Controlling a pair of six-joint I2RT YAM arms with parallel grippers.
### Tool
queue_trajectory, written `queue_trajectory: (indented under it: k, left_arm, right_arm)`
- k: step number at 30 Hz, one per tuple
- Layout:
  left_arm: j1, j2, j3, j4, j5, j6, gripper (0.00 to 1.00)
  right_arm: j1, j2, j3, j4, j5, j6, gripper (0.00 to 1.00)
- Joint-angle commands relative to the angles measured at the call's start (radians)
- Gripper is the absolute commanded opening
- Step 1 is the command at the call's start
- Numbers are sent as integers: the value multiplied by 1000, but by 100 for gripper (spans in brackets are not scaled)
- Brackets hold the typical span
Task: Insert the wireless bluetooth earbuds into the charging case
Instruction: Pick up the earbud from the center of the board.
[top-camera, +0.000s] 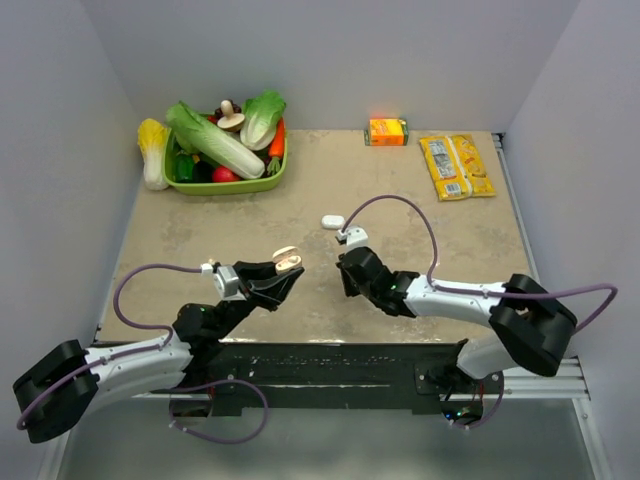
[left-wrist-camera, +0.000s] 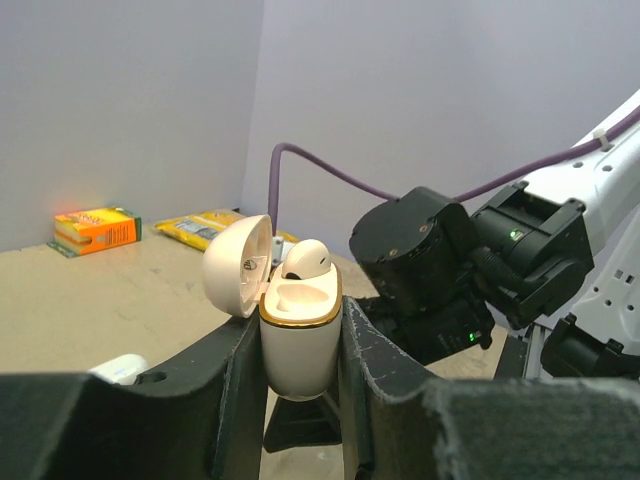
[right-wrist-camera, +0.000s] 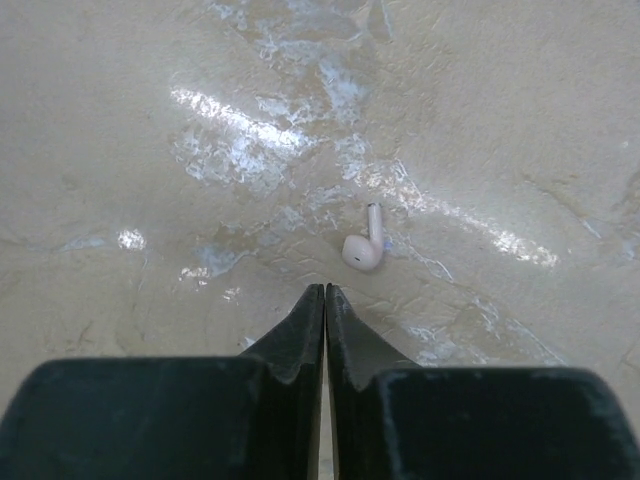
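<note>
Gripping the white case (left-wrist-camera: 298, 365) by its body, your left claw (left-wrist-camera: 300, 335) holds it upright above the counter (top-camera: 200, 230), around the middle and closer to the near edge; the lid stands hinged open, and one earbud (left-wrist-camera: 306, 260) sits in the case with its rounded top poking above the gold rim; your right claw (right-wrist-camera: 325, 292) is pinched fully together with nothing in it, tips pointing at the counter; the second earbud (right-wrist-camera: 362, 250) lies loose on the counter just beyond those tips, not touching them; an orange box (top-camera: 387, 131) stands at the far edge; a yellow packet (top-camera: 457, 167) lies in the far right corner; a green basket (top-camera: 230, 187) of vegetables fills the far left corner.
</note>
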Motion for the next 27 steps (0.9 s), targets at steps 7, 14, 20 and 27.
queue_trajectory:
  k: [7, 14, 20, 27]
  left_arm:
    - [-4, -18, -111, 351, -16, -33, 0]
    - [-6, -20, -113, 350, -21, -31, 0]
    - [-6, 2, -114, 367, -19, -31, 0]
    - [-7, 6, -125, 373, -30, -33, 0]
  right_arm:
    - [-38, 152, 80, 95, -37, 30, 0]
    - [-103, 149, 65, 79, -36, 22, 0]
    - [-147, 164, 58, 81, -36, 18, 0]
    - [-182, 180, 58, 105, -33, 25, 7]
